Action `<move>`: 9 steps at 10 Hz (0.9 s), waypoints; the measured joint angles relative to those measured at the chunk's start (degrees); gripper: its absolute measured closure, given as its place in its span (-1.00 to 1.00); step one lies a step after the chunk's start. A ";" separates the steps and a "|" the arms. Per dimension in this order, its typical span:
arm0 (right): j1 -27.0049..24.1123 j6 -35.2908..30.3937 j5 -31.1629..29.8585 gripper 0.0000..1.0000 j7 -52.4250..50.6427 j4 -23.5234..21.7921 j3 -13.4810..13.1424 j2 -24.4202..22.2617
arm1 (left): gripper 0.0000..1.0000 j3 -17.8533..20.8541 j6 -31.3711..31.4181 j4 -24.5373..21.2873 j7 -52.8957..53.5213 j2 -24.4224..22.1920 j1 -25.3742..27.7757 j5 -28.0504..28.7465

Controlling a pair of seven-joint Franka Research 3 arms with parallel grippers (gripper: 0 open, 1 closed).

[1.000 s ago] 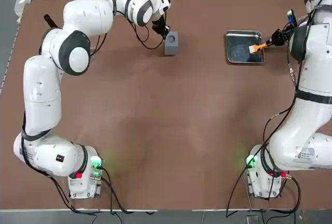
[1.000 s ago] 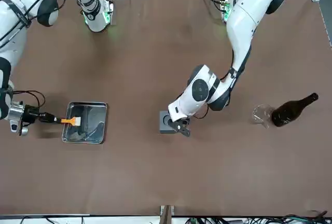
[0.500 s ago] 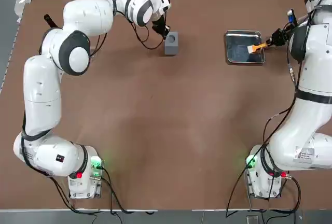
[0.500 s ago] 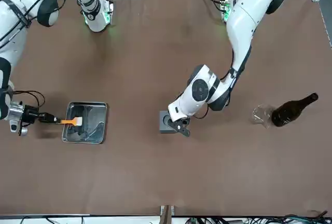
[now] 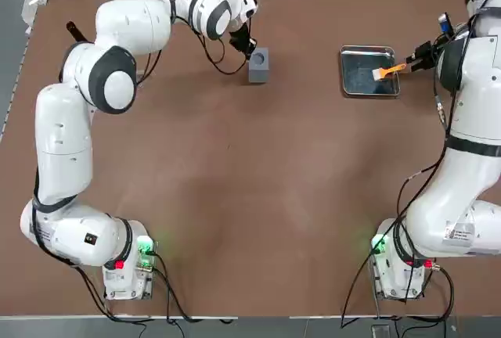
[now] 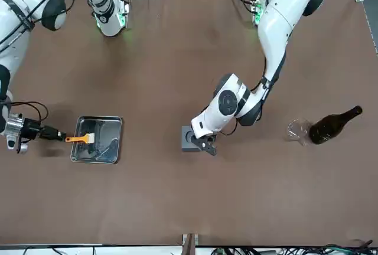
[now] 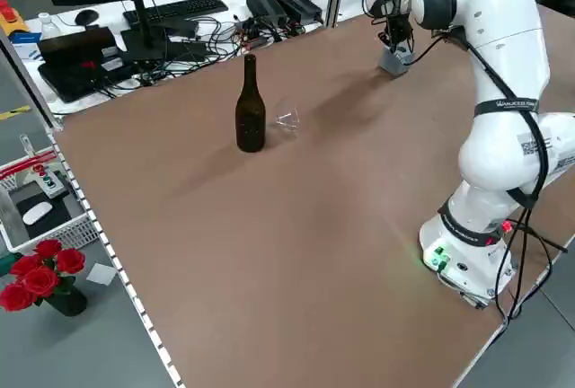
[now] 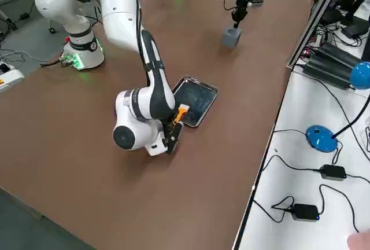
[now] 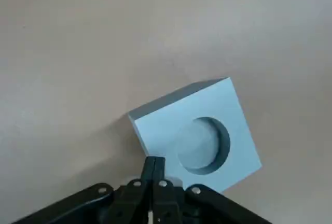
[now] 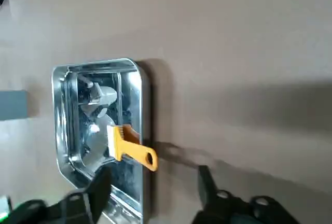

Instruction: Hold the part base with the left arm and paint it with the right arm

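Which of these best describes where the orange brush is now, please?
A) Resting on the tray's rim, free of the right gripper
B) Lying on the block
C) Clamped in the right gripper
A: the brush lies across the rim of the tray, outside the right gripper's open fingers.

The part base (image 5: 257, 68) is a small grey block with square top, and in this top there is a round, shallow recess. It rests flat on the brown bench (image 5: 235, 197), recess upward, its sides about parallel with the bench edges. It lies in the far half, well apart from the far left corner.
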 joint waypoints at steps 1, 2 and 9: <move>0.14 -0.10 -0.14 -0.94 -1.31 0.34 -1.22 -0.05 | 0.98 0.01 0.00 0.00 0.00 0.00 0.00 0.00; 0.52 -0.45 -1.18 -1.00 -1.81 0.88 -2.70 -0.34 | 0.98 0.01 0.00 0.00 0.00 0.00 0.00 0.00; 3.37 -0.54 -28.98 -1.00 18.08 2.85 0.50 -20.01 | 0.98 0.00 0.03 0.00 0.00 0.01 -0.03 0.00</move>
